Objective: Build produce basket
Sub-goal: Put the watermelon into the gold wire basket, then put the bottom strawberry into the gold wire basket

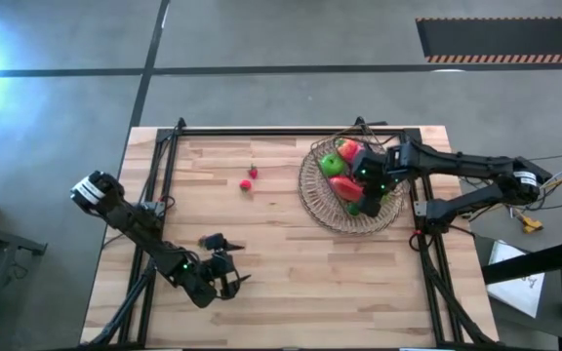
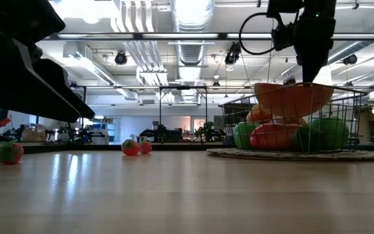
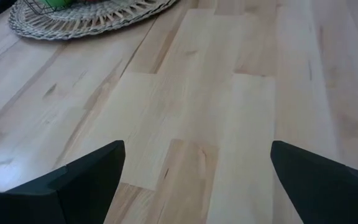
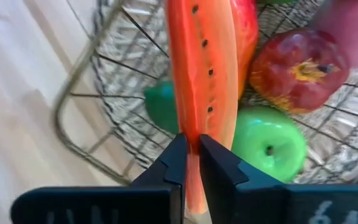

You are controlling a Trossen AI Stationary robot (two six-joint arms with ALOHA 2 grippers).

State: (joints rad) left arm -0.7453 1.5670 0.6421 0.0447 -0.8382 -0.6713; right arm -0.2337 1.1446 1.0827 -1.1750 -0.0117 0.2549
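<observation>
The basket point(image 1: 351, 185), at the table's right side, is filled with green apples point(image 4: 269, 146), a red fruit point(image 4: 297, 70) and other produce. A long orange slice point(image 4: 204, 74) is pinched at its edge by the right gripper point(image 4: 192, 163) above the basket. The left gripper point(image 1: 224, 263) is held wide open near the front edge. Two strawberries point(image 1: 250, 177) lie mid-table; lower fruit is partly hidden.
</observation>
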